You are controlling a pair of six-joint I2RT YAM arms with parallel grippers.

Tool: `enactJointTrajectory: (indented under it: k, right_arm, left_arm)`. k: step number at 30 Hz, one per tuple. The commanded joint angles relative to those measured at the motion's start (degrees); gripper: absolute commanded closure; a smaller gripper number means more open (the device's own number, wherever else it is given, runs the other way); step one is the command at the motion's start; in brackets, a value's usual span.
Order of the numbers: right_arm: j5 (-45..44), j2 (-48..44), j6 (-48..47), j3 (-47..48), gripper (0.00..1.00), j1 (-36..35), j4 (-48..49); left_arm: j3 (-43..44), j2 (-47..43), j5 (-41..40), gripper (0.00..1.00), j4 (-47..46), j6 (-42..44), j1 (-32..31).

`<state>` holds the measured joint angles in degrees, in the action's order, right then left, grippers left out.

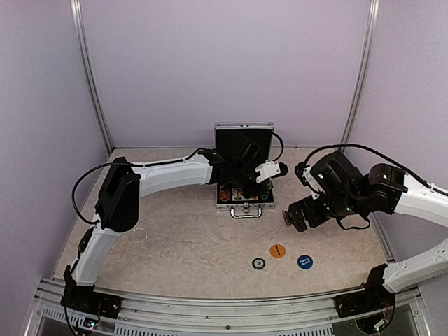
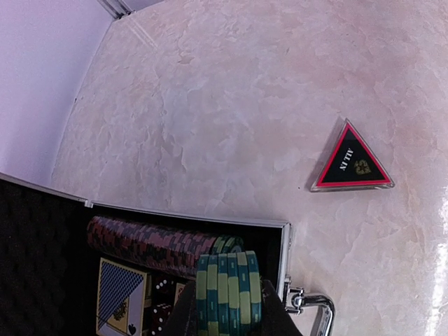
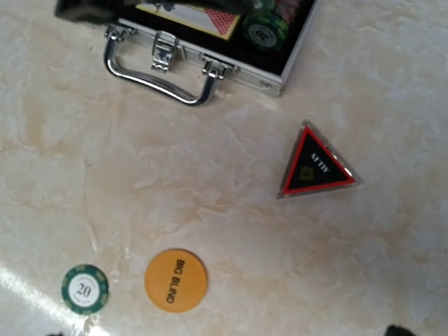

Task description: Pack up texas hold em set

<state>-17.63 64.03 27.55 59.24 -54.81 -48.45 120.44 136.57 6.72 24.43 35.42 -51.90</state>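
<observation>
Green chips (image 2: 227, 294) sit clamped in left end effector (image 2: 229, 319), directly above open case (image 1: 241, 198) near bench far edge. Marker (image 3: 315, 164) lies beside case's right corner, below open right end effector (image 1: 290, 219), the nearer arm.

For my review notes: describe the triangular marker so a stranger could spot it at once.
Start at the open silver case mid-table. Just off its handle-side corner lies the marker. Unlike the round orange disc and green chip nearby, it is a black triangle edged red.
</observation>
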Motion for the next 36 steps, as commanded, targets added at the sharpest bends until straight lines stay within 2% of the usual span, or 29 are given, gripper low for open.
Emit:
enactJointTrajectory:
  k: [1,6,34,36]
  right_arm:
    - [0.0,-0.9,1.6,-1.0,0.01,0.7,-0.8]
    - [0.6,-1.4,2.3,-1.9,0.0,0.6,-0.4]
    - [2.3,-0.9,2.2,-4.1,0.01,0.7,1.7]
    - [2.3,-0.7,2.1,-4.0,0.01,0.6,1.8]
  left_arm:
    - [-0.4,2.9,-2.2,1.0,-4.9,1.7,-1.0]
    - [-1.5,3.6,-3.6,1.0,-7.8,1.5,-1.3]
    - [-1.7,7.3,-5.9,1.0,-8.8,2.5,-1.0]
    - [-1.7,7.5,-5.8,0.97,-8.7,2.5,-1.0]
